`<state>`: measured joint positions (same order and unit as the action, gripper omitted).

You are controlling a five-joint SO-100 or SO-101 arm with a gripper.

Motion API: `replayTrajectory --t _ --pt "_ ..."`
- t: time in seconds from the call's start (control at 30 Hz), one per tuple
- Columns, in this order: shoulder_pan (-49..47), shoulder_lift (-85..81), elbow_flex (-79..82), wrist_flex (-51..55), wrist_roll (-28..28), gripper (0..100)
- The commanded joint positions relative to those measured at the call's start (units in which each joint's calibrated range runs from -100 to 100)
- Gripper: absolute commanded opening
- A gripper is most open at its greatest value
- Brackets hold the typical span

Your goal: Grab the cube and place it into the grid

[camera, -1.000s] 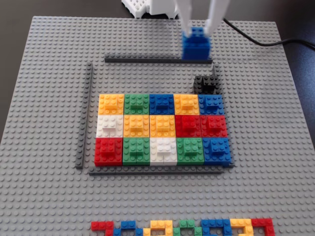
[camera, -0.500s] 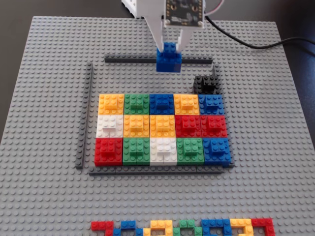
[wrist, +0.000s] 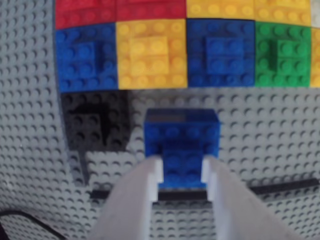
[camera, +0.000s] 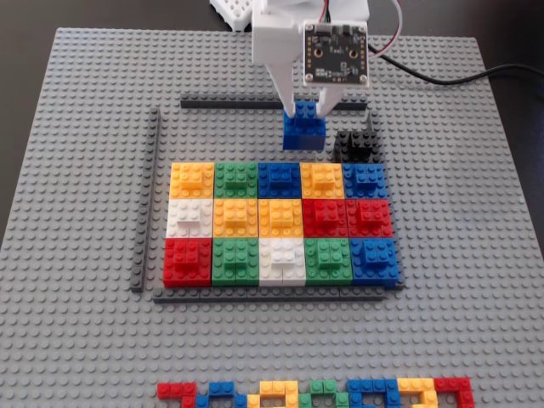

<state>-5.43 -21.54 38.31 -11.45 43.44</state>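
Fixed view, upper centre of the frame: we see the white gripper [camera: 308,109] pointing down over the grey studded baseplate [camera: 76,212], its two fingers closed narrowly on the small raised brick atop the blue cube [camera: 304,129]. The cube sits in the band between the long dark strip [camera: 229,104] above it and the top row of the grid [camera: 280,223] below it. We cannot tell from this view whether the cube rests on the baseplate or hangs just above it. Immediately to its right stands the smaller black brick [camera: 355,146], close to the cube but apart from it.

The grid occupies the middle of the frame as three rows of five coloured cubes, bordered by a vertical grey strip [camera: 146,200] at left and a horizontal one along its bottom edge. A row of flat coloured pieces [camera: 314,393] lies at the bottom edge of the frame.

Wrist view, lower centre: we see the two white fingers [wrist: 135,195] rise from the bottom edge and pinch the raised top brick of the cube [wrist: 182,132] from either side. The black brick [wrist: 95,122] appears at centre left, and the nearest grid row [wrist: 150,55] spans the top of the frame, with a bare strip of baseplate [wrist: 280,135] between it and the cube.
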Motion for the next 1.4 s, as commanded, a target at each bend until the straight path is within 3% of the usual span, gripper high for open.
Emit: replayTrajectory --t 0.0,1.37 --pt "-1.46 0.82 -0.92 -1.0 -0.93 2" --pt "-2.63 7.7 -1.01 -5.25 -1.56 5"
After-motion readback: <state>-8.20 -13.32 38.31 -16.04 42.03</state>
